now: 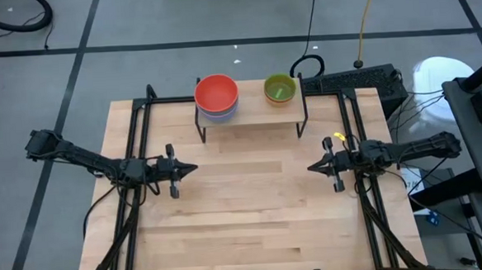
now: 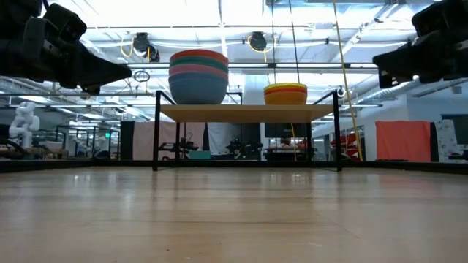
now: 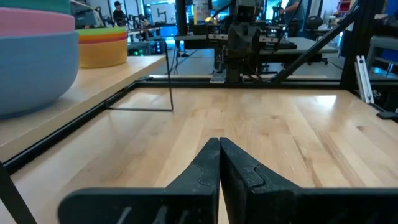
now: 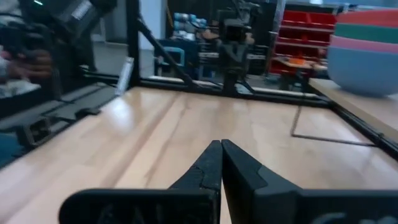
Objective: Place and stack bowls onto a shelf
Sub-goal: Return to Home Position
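The shelf [image 1: 252, 111], a light-wood board on black wire legs, stands at the table's far side. On its left end sits a stack of bowls [image 2: 198, 77] with a red one on top [image 1: 216, 93]. On its right end sits a smaller stack [image 2: 285, 93], green on top [image 1: 279, 87], with yellow and orange below. My left gripper [image 1: 195, 167] is shut and empty above the table's left part, pointing right. My right gripper [image 1: 310, 167] is shut and empty above the right part, pointing left.
Black metal frame rails [image 1: 135, 157] run along the table's left and right sides under the arms. Bare wooden tabletop [image 1: 253, 209] lies between the grippers and toward the near edge. A black keyboard-like box [image 1: 354, 81] lies beyond the far right corner.
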